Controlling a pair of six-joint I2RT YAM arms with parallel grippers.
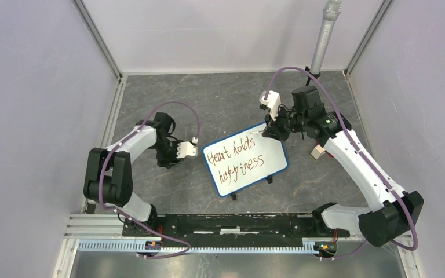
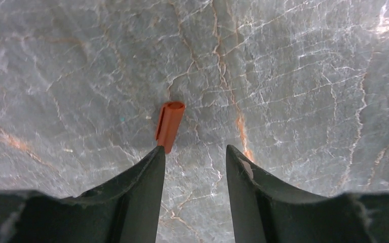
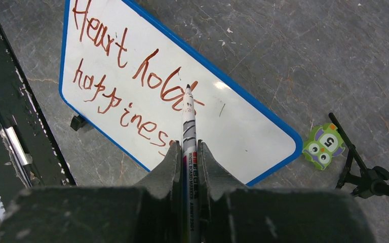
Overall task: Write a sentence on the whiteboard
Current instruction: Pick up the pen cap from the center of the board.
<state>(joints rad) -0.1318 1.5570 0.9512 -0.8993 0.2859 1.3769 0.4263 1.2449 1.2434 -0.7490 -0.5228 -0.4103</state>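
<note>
Right gripper (image 3: 188, 147) pinches a marker (image 3: 188, 121) whose barrel crosses the end of "holds" in the sentence (image 3: 126, 76). The fingers come right up to the end of "happiness". The whiteboard (image 3: 243, 131) stands mid-surface. Left gripper (image 2: 195, 152) hangs spread over the table (image 2: 309, 76), with an orange cap (image 2: 169, 124) just beyond one fingertip.

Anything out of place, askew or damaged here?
The whiteboard sits askew, angled to the near edge of the table. An orange cap lies loose on the table by the left gripper. Nothing looks damaged.
</note>
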